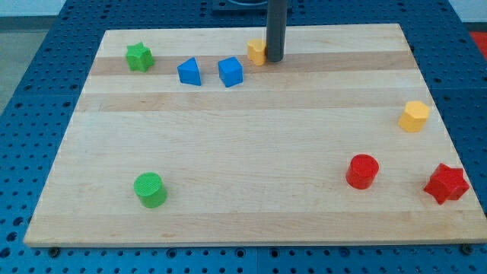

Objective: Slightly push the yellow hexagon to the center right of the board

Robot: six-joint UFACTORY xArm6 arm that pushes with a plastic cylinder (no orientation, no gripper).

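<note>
The yellow hexagon (415,116) lies near the board's right edge, about mid-height. My tip (274,59) is at the view's top centre, far to the upper left of the hexagon. The rod stands just right of another yellow block (256,52) and partly hides it; its shape cannot be made out.
A blue cube (230,71) and a blue triangular block (189,72) lie left of my tip. A green star (138,57) is at top left, a green cylinder (150,189) at bottom left. A red cylinder (362,171) and a red star (446,183) lie below the hexagon. The wooden board (243,144) sits on a blue perforated table.
</note>
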